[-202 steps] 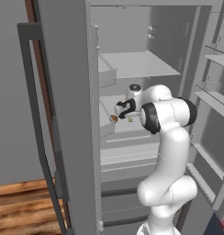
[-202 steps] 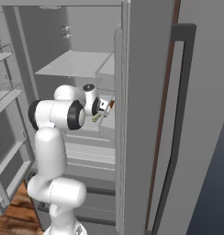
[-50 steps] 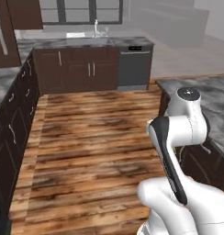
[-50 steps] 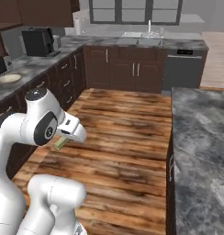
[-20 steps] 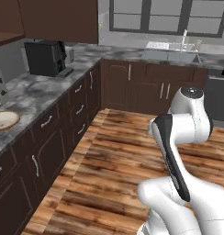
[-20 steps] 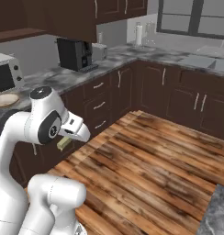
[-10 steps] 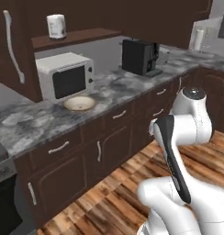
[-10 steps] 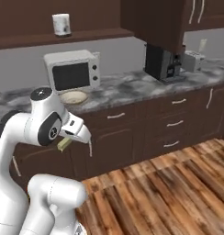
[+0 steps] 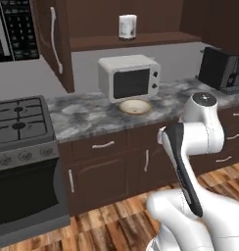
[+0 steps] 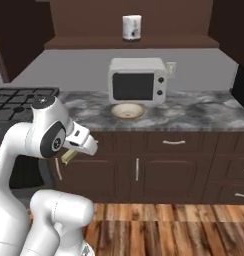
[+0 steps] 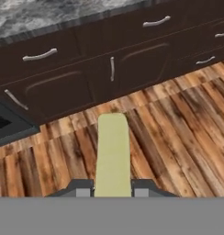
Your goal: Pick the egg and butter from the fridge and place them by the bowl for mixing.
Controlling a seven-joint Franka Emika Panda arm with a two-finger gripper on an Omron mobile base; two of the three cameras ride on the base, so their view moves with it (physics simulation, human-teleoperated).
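The gripper [image 11: 113,187] is clamped on the butter [image 11: 113,156], which sticks out straight ahead from between its fingers [image 11: 81,187], above the wooden floor [image 11: 178,133], with the bowl [image 10: 127,111] well beyond them on the counter [image 10: 194,114].

matt butter [image 11: 112,153], marbled stone counter [image 10: 194,112]

Dark wood cabinets [image 10: 159,170], grey marble counter [image 10: 204,117], plank floor [image 11: 169,137].
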